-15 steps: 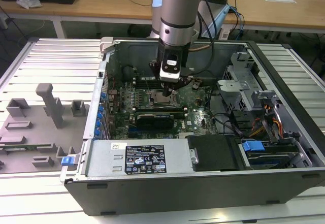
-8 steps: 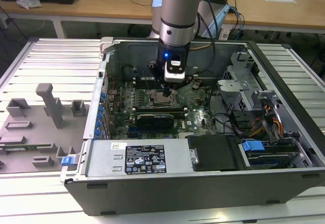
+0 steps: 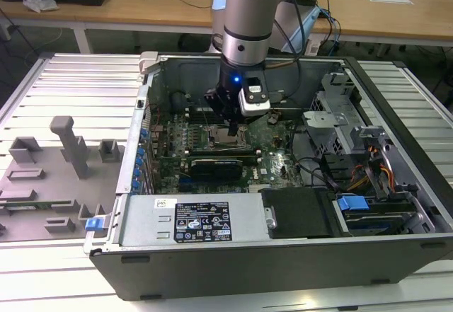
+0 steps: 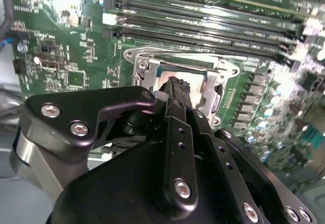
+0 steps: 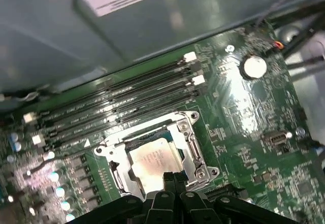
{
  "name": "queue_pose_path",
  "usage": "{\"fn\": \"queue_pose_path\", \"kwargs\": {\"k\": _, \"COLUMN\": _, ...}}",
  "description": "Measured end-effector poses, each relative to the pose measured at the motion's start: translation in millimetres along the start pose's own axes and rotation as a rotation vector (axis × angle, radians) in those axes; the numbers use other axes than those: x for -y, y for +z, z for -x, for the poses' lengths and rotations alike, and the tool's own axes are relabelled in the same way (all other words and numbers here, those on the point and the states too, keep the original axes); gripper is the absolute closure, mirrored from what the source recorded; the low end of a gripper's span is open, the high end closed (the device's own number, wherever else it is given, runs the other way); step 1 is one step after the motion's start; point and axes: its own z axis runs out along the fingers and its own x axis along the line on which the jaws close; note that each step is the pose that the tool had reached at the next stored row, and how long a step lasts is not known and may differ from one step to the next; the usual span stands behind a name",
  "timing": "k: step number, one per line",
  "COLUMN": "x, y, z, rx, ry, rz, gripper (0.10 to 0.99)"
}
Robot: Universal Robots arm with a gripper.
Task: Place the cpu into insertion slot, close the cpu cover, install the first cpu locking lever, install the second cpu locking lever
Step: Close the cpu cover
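Observation:
The cpu, a pale square chip, lies flat in the insertion slot on the green motherboard. The silver cpu cover lies down around it, with the chip showing through its window. My gripper hangs just above the socket's edge, its two black fingertips pressed together with nothing between them. In the second wrist view the gripper hides much of the cpu and part of the cover. In the exterior view the gripper points straight down into the open computer case. One of the locking levers can be made out in the wrist views; the other cannot be made out clearly.
Long black memory slots run beside the socket, and a coin battery sits further off. The power supply and a black card lie toward the front. Cables and a drive cage fill the exterior view's right. Grey fixtures stand outside the case.

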Motion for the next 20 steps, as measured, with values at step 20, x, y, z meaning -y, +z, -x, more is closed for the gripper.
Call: {"fn": "queue_pose_path", "kwargs": {"k": 20, "x": 0.0, "y": 1.1, "z": 0.0, "rx": 0.0087, "ry": -0.389, "rz": 0.018, "gripper": 0.98}}
